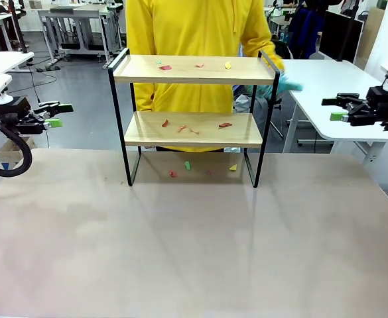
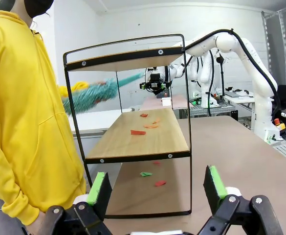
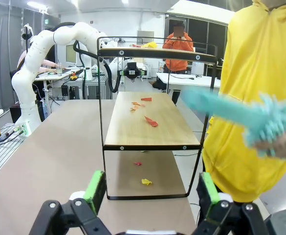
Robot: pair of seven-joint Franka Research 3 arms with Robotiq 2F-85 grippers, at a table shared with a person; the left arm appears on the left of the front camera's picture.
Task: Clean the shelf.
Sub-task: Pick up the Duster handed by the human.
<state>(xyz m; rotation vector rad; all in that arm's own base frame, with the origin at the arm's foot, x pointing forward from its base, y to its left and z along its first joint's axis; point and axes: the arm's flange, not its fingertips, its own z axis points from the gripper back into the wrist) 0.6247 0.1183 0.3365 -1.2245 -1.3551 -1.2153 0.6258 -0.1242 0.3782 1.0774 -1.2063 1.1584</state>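
The large beige table (image 1: 180, 252) carries the shelf (image 1: 253, 69) at the middle of its far edge. A person in a yellow hoodie (image 1: 194, 26) stands directly behind the shelf, touching or almost touching its back, so the body closes off the far side of both boards. The shelf is a two-tier rack: two light wooden boards in a thin black frame with raised rails at each end, upright on its feet, open at the front.

Beyond the shelf's right end the person holds a teal duster (image 3: 221, 108), blurred, at about the height of the upper board.

The left gripper (image 1: 60, 114) hangs well off the shelf's left end and the right gripper (image 1: 333, 108) well off its right end. Both are level with the gap between the boards, both point at the shelf, and both have their fingers spread wide with nothing between them.

Small paper scraps lie scattered:
- four on the top board (image 1: 165, 67)
- four on the lower board (image 1: 225, 124)
- four on the table under the shelf (image 1: 187, 165)

They are red, orange, green and yellow.
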